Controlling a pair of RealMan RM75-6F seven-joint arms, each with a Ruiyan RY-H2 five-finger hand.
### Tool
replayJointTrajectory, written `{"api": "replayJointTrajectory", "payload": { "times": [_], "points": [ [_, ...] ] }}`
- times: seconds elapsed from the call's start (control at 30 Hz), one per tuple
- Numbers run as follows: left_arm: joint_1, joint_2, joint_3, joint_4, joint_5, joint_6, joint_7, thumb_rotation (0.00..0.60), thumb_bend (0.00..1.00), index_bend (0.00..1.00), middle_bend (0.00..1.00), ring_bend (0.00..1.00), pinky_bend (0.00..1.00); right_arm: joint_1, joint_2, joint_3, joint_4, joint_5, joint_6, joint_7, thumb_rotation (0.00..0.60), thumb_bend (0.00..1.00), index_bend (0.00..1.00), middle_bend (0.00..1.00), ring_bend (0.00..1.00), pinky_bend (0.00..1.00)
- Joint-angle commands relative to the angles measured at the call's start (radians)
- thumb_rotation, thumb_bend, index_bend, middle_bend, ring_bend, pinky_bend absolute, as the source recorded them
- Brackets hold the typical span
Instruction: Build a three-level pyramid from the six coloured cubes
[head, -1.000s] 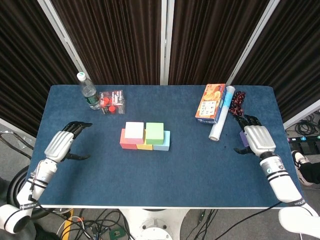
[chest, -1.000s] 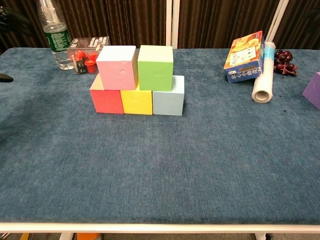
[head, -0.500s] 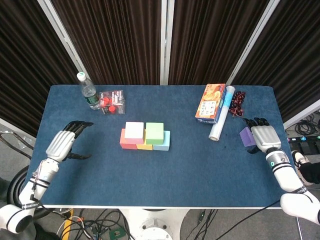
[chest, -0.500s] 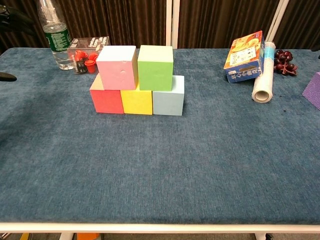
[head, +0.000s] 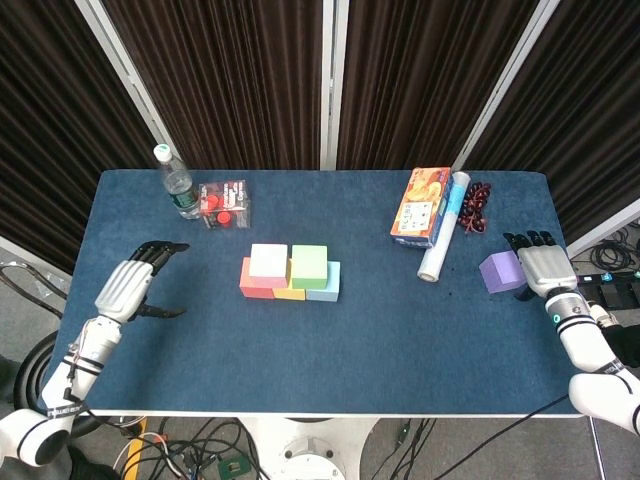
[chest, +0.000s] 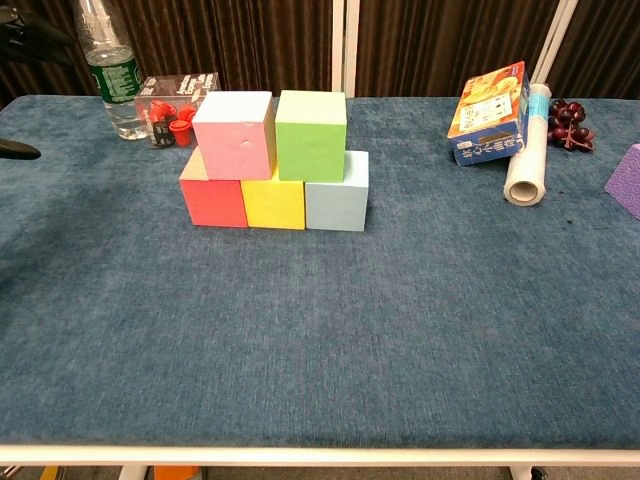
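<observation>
Five cubes stand stacked in the middle of the blue table (head: 330, 340): red (chest: 212, 203), yellow (chest: 274, 204) and light blue (chest: 337, 205) in a row, with pink (chest: 233, 121) and green (chest: 311, 121) on top. The purple cube (head: 497, 272) sits alone near the right edge; the chest view cuts off the purple cube (chest: 628, 180) at its right border. My right hand (head: 541, 268) lies just right of it, fingers stretched out, holding nothing. At the left edge my left hand (head: 128, 288) hovers open and empty, with its thumb tip and some dark fingers showing in the chest view.
At the back left stand a water bottle (head: 175, 183) and a clear box of red pieces (head: 225, 203). At the back right are a snack box (head: 422, 207), a white roll (head: 445, 228) and dark grapes (head: 475, 207), close behind the purple cube.
My right hand has slid rightward off the purple cube, which now shows in full. The left hand has barely shifted, and the stack is unchanged.
</observation>
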Motion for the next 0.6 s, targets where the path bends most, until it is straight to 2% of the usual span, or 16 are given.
{"api": "replayJointTrajectory", "payload": {
  "times": [0.03, 0.27, 0.4, 0.47, 0.6],
  "points": [
    [0.003, 0.001, -0.001, -0.002, -0.004, 0.001, 0.000, 0.600, 0.02, 0.15, 0.18, 0.11, 0.11, 0.005, -0.050, -0.006, 0.078, -0.078, -0.025, 0.056, 0.600, 0.06, 0.00, 0.11, 0.00, 0.00],
    [0.008, -0.003, -0.002, 0.003, -0.009, 0.006, -0.010, 0.600, 0.02, 0.15, 0.18, 0.11, 0.11, -0.012, -0.096, -0.005, 0.165, -0.176, -0.007, 0.167, 0.600, 0.11, 0.00, 0.24, 0.00, 0.00],
    [0.007, -0.007, -0.004, 0.009, -0.009, 0.007, -0.014, 0.600, 0.02, 0.15, 0.18, 0.11, 0.11, -0.026, -0.105, 0.000, 0.188, -0.209, 0.023, 0.207, 0.600, 0.19, 0.00, 0.34, 0.00, 0.00],
    [0.008, -0.007, -0.005, 0.010, -0.009, 0.008, -0.017, 0.600, 0.02, 0.15, 0.18, 0.11, 0.11, -0.035, -0.091, 0.003, 0.169, -0.228, 0.046, 0.229, 0.600, 0.21, 0.00, 0.36, 0.00, 0.00],
    [0.013, -0.005, -0.004, 0.013, -0.009, 0.012, -0.025, 0.600, 0.02, 0.15, 0.18, 0.11, 0.11, -0.051, -0.013, 0.013, 0.051, -0.280, 0.112, 0.271, 0.600, 0.23, 0.00, 0.38, 0.00, 0.00]
  ]
}}
